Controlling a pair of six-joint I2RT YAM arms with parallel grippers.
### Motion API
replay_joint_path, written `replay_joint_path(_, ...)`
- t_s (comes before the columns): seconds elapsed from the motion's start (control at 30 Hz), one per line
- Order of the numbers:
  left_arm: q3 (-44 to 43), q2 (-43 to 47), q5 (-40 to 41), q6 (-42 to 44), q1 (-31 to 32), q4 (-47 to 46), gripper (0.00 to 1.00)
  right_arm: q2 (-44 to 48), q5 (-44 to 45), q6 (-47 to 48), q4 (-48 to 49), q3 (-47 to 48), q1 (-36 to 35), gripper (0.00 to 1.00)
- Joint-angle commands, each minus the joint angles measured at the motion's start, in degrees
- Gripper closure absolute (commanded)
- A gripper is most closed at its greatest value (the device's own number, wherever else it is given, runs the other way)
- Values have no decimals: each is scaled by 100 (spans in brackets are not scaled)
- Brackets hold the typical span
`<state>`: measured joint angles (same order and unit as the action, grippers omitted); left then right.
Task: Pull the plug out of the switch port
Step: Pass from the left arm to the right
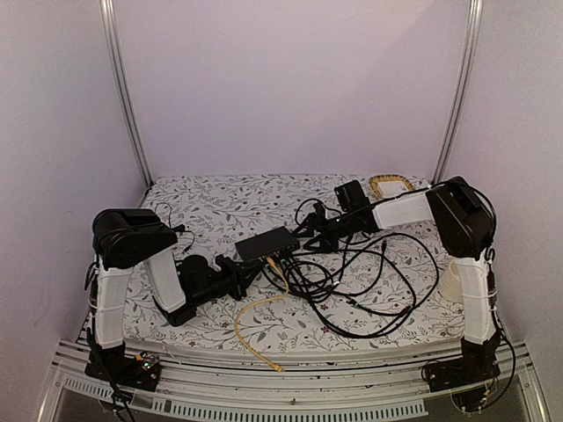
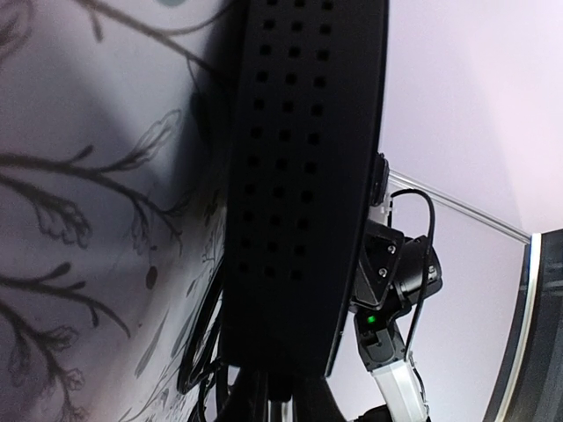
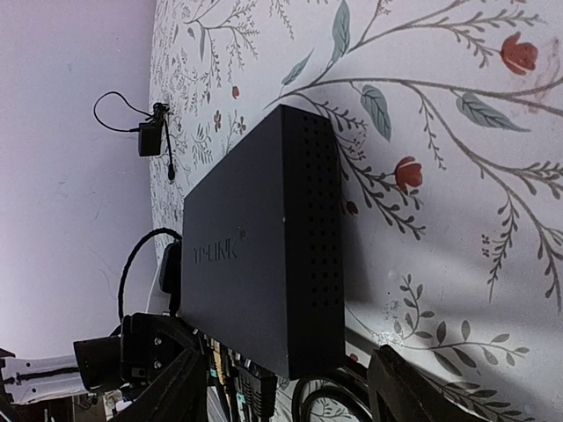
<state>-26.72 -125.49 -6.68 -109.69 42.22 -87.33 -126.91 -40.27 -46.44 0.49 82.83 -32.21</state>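
From above, the switch (image 1: 266, 242) lies near the middle of the table (image 1: 211, 198), ports facing the near edge. A yellow cable (image 1: 257, 309) ends in the plug (image 1: 273, 261) there, among loose black cables (image 1: 369, 290). The left gripper (image 1: 244, 271) is at the switch's left end, the right gripper (image 1: 305, 235) at its right.

In the left wrist view, the perforated side runs down the middle of the frame; the jaws are closed, on what I cannot tell.

In the right wrist view, the jaws stand wide apart, empty, just short of the port end.

The box looks light, stiff and likely to slide on the cloth, so it wants bracing; take the rigid plug body, not the soft cable
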Motion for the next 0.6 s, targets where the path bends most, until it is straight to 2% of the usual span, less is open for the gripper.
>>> replay_joint_path(0.0, 330, -825, -349, -149, -37, 990, 100, -207, -260, -235, 299, -26, 26, 35)
replay_joint_path(0.57, -33, -1212, -724, -83, -72, 315, 100, -710, -786, -862, 960, 66, 32, 35)
